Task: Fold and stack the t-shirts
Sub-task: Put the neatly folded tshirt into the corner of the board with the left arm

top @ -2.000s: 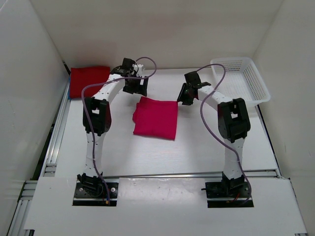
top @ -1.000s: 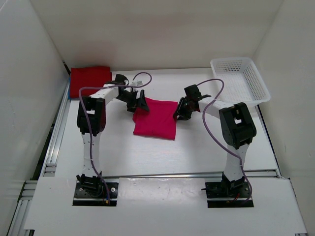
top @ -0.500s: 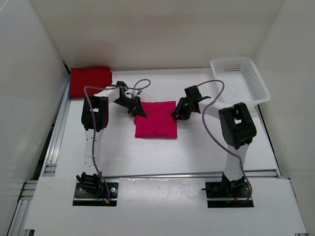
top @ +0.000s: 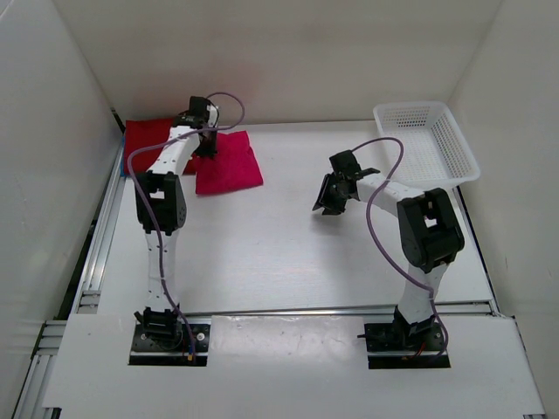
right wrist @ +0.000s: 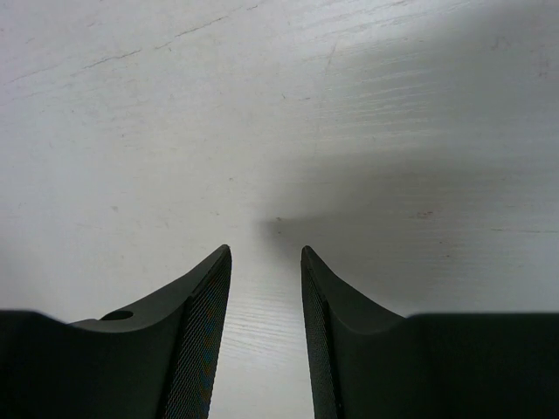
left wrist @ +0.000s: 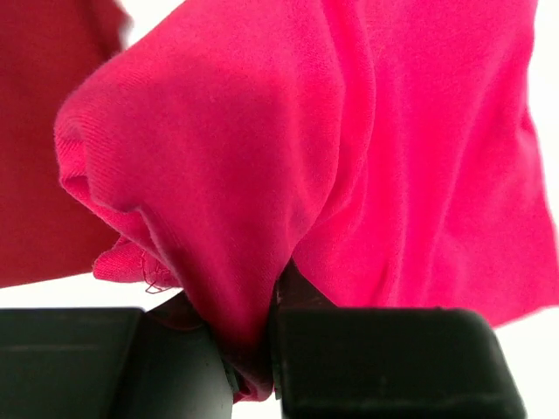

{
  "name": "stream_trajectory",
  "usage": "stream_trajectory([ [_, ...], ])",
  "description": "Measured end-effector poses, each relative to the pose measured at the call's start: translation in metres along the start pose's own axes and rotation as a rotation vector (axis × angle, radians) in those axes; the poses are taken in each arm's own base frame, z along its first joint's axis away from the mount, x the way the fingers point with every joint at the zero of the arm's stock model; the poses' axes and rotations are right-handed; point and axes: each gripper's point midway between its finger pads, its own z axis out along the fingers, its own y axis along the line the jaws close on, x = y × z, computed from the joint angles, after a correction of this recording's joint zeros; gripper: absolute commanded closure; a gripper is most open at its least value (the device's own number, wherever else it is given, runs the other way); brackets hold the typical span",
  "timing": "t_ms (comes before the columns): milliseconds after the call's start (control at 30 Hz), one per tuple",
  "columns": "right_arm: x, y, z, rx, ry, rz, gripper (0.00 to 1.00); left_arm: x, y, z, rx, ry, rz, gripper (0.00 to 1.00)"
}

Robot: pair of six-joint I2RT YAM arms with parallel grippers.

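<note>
The right claw [top: 330,199] is the nearer one. It hangs over the bare table [top: 279,253]. Its own camera shows its two fingers [right wrist: 205,332] a little way apart with nothing between them, only white tabletop below (with a few thin scratches).

Farther back on the left, the left claw [top: 207,145] is clamped tight on the pink shirt [top: 231,168]. From above, the claw's tips are too small and dark to make out. Its own camera shows them well: a bunched fold of pink cloth is squeezed between the two black fingers [left wrist: 376,367]. That close view cuts off most of the shirt. Only the top view shows its whole shape, a folded patch at the far left of the table.

Just beside it, in the far left corner, lies the dark red shirt [top: 144,144]. The left arm [top: 166,166] hides part of it. The wrist camera catches only a strip of red at its left edge. I cannot tell if the pink shirt lies over the red one or only touches it.

Just as far back, on the right, sits the white basket [top: 428,144], well apart from both claws. Only the top view shows it.
</note>
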Motion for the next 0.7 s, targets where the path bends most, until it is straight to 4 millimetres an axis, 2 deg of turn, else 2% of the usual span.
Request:
stream_trajectory([
  [133,0.000,-0.002,-0.002,0.013,0.000,-0.009,0.57,-0.017,0.010,0.000,-0.162,-0.060,0.029,0.90],
  [333,0.002,-0.007,-0.003,0.035,0.006,-0.013,0.57,-0.063,0.027,-0.016,-0.309,-0.220,0.010,0.90],
  [400,0.001,-0.007,-0.004,0.038,0.002,-0.016,0.57,-0.073,0.034,-0.020,-0.340,-0.255,-0.003,0.90],
  [700,-0.006,-0.003,-0.016,0.029,-0.032,-0.039,0.57,-0.086,0.072,-0.028,-0.414,-0.306,-0.058,0.90],
])
